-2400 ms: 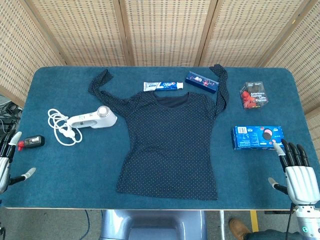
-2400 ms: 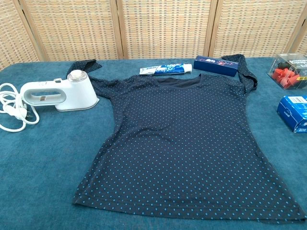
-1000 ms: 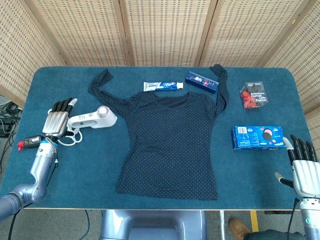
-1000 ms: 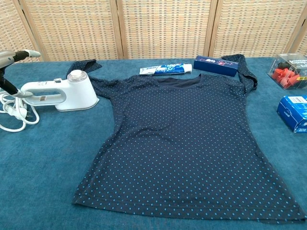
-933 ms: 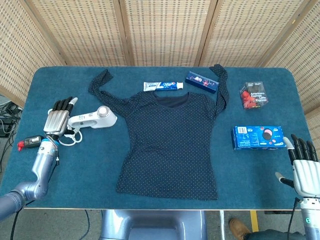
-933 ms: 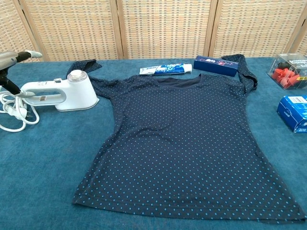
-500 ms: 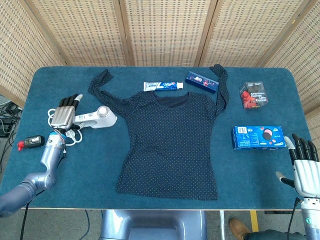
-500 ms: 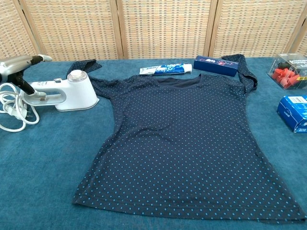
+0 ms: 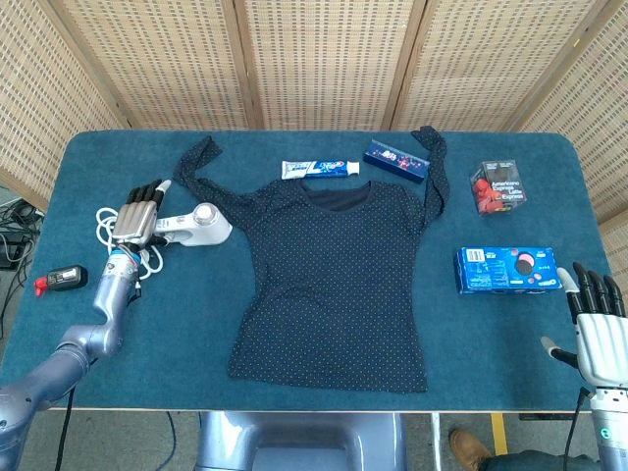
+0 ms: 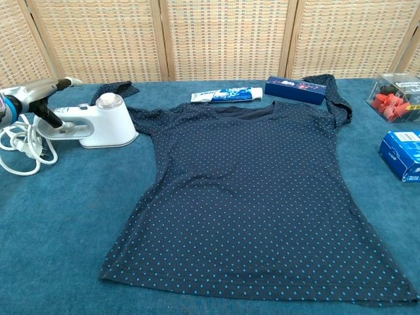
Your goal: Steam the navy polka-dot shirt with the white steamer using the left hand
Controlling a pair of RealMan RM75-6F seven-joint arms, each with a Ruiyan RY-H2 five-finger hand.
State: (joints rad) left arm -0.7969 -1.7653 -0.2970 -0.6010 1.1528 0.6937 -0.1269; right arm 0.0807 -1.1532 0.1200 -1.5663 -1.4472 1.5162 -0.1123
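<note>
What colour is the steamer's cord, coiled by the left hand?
White, like the steamer body. The cord shows best in the chest view.

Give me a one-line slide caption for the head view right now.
Left hand reaches the white steamer handle beside the flat navy polka-dot shirt; right hand open, idle.

steamer (image 9: 192, 225) left of shirt (image 9: 339, 278)
</note>
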